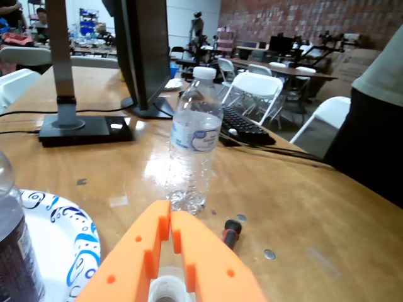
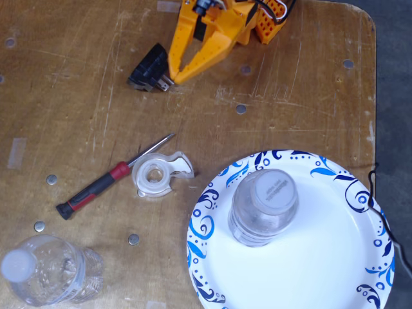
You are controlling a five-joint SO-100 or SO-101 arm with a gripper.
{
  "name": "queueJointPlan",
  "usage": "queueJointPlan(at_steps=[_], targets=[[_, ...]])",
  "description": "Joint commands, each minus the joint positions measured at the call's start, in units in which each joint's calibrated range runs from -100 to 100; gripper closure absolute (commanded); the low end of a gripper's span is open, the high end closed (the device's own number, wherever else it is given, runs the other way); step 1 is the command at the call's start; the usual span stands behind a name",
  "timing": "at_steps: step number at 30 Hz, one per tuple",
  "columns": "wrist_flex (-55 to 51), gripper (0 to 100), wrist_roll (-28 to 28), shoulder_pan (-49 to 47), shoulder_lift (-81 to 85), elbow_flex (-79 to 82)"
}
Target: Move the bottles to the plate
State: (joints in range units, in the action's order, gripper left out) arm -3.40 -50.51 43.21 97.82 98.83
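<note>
Orange claw: the gripper (image 1: 170, 217) fills the bottom of the wrist view with its two fingers pressed together and nothing between them; in the fixed view the gripper (image 2: 177, 76) sits at the tabletop's top edge, tips nearly meeting, beside a black plug adapter (image 2: 149, 74).
Tape dispenser: clear plastic (image 2: 158, 174), lying on the wood near the middle of the tabletop, just off the plate's rim.
Screwdriver: red and black handle (image 2: 90, 191), shaft tip touching or just beside the dispenser; its handle end shows in the wrist view (image 1: 232, 229).
Plate: white paper with blue swirls (image 2: 335, 257), at the tabletop's lower right corner in the fixed view.
Bottle on plate: clear, white cap, upright (image 2: 264, 206), inside the plate's upper left part.
Bottle off plate: upright (image 2: 45, 270) at the lower left corner of the tabletop, well apart from the plate; in the wrist view it stands straight ahead of the claw (image 1: 192, 148).
Monitor stand: grey base (image 1: 85, 126) toward the far edge of the table (image 1: 327, 214).
</note>
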Motion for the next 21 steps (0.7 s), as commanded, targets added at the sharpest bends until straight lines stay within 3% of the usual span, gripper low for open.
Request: queueJointPlan(at_steps=[1,8,15,21], targets=[[1.92,97,0.22,2.88,0.07,-1.71],[0.62,81,-0.25,2.13,-5.24,-6.31],[0.79,70,-0.4,2.02,-23.54,-19.64],[11.85,63,-0.4,2.24,-42.0,-28.11]])
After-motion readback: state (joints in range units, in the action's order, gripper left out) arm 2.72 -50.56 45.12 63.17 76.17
